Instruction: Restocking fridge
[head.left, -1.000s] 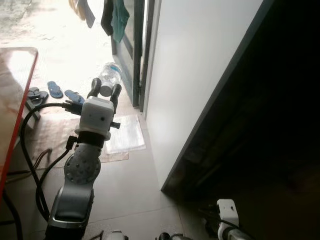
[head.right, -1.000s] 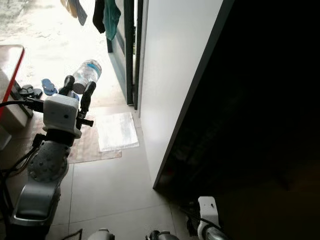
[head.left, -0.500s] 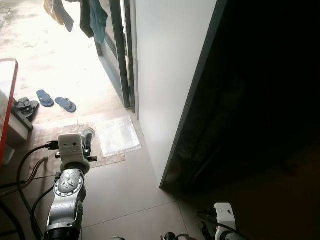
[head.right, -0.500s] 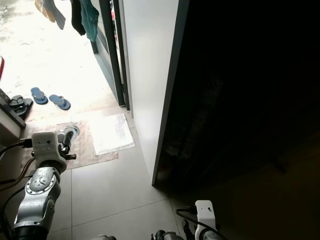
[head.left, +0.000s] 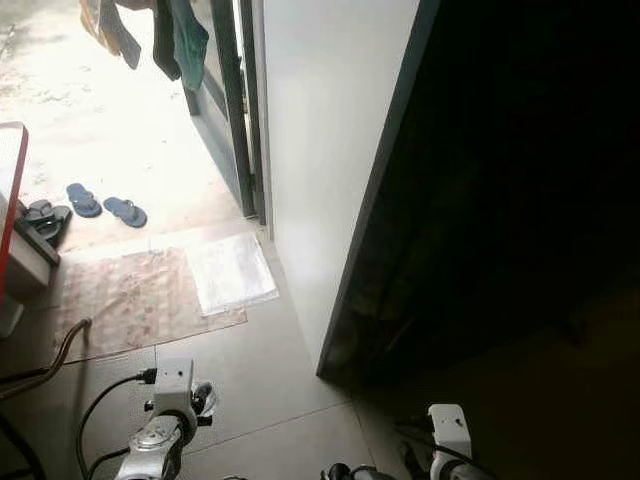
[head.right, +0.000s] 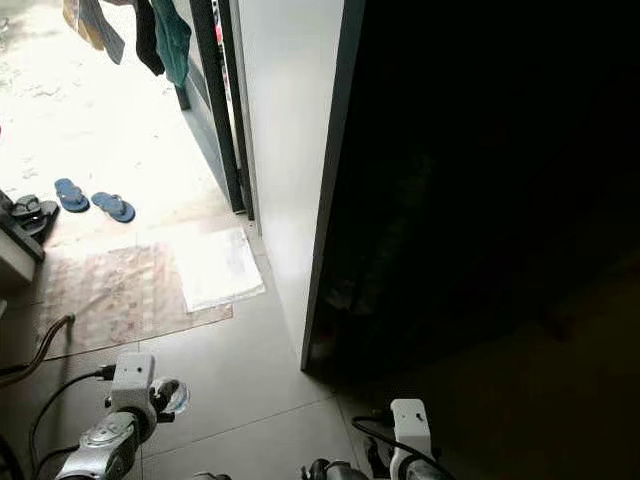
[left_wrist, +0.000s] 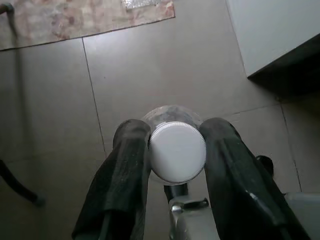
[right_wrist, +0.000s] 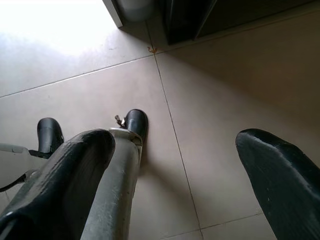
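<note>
Left pincer (left_wrist: 175, 145) hung low over the tiled floor (left_wrist: 150, 70), clenched on a clear white-capped plastic bottle (left_wrist: 177, 150) for carrying fridgeward; right pincer (right_wrist: 180, 165) idle, fingers spread.

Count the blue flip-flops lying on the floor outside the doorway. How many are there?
2. One blue flip-flop lies further left, the other just beside it, both beyond the patterned mat. Others may be hidden.

ahead of where our left hand hangs we see a patterned mat (head.left: 140, 298) with a white cloth (head.left: 231, 272) on its far corner, blue sandals (head.left: 104, 204) further out on the sunlit ground, and clothes (head.left: 150, 35) hanging beside a dark door frame (head.left: 232, 100).
</note>
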